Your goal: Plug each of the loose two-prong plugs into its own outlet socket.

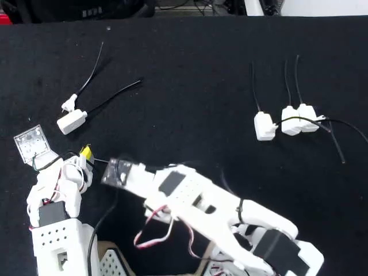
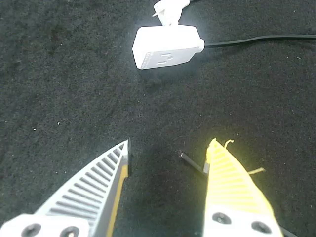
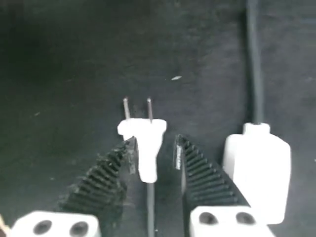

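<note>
**Two-prong plug, bracketed by the right gripper**

Position. The right gripper [image 3: 153, 142] is recorded with its black ridged fingers apart and set astride a white two-prong plug [image 3: 144, 150]. One finger appears to touch the body and a slim gap is seen at the other, so no firm clamp is claimed. In the high view, its arm is stretched from near right across to near left.

Orientation. The plug's long axis is laid in line with the fingers. Its bare metal prongs [image 3: 137, 108] are pointed away from the wrist, and the thin black cord is led back between the fingers. A smooth white outlet block [image 3: 256, 173] is set just beside the plug, outside one finger, with its long axis parallel. A sideways shift toward the socket face is judged necessary (no slots are seen from here).

Other arm. The left gripper [image 2: 169, 143] is listed with one grey and one yellow ribbed finger, spread, with nothing between them. A rounded slotted block [image 2: 165, 47] is placed ahead of it at the table's left, with a second plug [image 2: 170, 10] just beyond.

Surface. A matte black table cloth [image 1: 184, 57] is noted.
</note>
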You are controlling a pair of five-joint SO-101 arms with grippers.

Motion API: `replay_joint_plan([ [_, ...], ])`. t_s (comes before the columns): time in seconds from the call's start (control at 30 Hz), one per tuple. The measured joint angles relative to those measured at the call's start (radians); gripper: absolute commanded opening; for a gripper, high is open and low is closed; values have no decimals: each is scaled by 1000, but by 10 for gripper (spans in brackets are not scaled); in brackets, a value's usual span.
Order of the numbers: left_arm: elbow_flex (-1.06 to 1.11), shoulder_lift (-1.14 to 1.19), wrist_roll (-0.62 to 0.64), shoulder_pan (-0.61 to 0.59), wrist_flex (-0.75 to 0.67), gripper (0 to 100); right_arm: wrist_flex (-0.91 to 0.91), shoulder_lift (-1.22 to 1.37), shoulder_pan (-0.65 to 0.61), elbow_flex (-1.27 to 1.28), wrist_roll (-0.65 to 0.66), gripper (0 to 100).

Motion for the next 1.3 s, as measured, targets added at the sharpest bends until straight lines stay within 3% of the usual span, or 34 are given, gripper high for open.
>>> replay_joint_plan([
  [0.93,0,0,0,0,0,253,46,-143,-78,60,3,115],
  [1.07,0,0,0,0,0,253,-11,-133,-97,92,2,115],
  [1.3,-48,0,23,-129,44,253,-64,-48,-97,66,2,114],
])
